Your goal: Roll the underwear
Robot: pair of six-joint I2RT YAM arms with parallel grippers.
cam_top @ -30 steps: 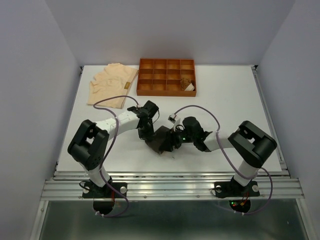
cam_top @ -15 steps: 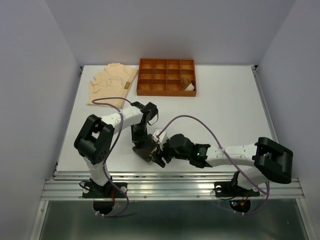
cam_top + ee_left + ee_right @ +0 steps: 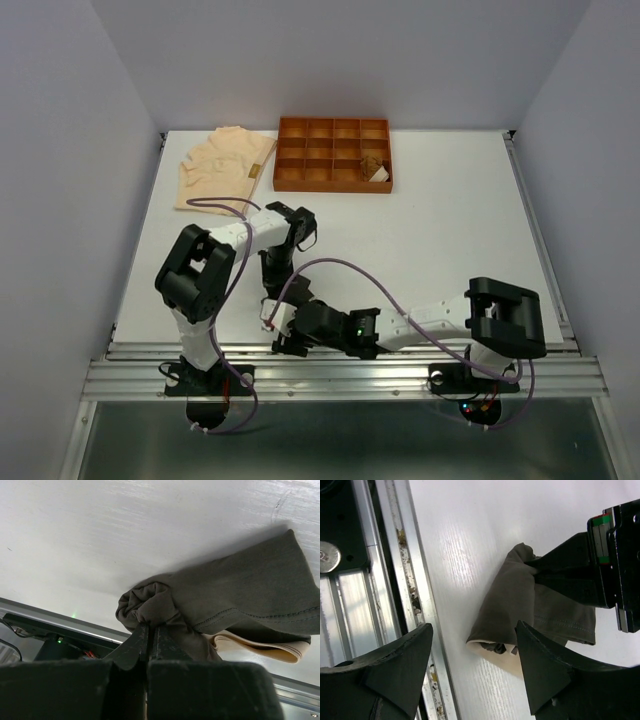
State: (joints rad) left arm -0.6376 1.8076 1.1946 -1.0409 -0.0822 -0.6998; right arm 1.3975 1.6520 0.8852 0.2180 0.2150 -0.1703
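Observation:
The dark grey underwear (image 3: 240,595) lies bunched on the white table beside the front edge, a cream waistband (image 3: 255,647) showing under it. My left gripper (image 3: 150,629) is shut on a gathered corner of it. In the right wrist view the same underwear (image 3: 512,595) has its cream-lined end facing my right gripper (image 3: 474,632). That gripper is open, low over the table edge, its fingers apart from the cloth. Seen from above, the left gripper (image 3: 275,290) and right gripper (image 3: 279,328) meet at the near left. Pale peach underwear (image 3: 222,168) lies at the back left.
The orange-brown grid tray (image 3: 333,182) stands at the back centre, with a brown rolled piece (image 3: 375,167) in one right-hand compartment. The metal rail (image 3: 395,580) runs along the table's front edge just beside the right gripper. The right arm lies stretched along that edge.
The left gripper has pulled the dark underwear from mid-table toward the front edge. The right arm has swung left along that edge, and its jaws have opened wider.

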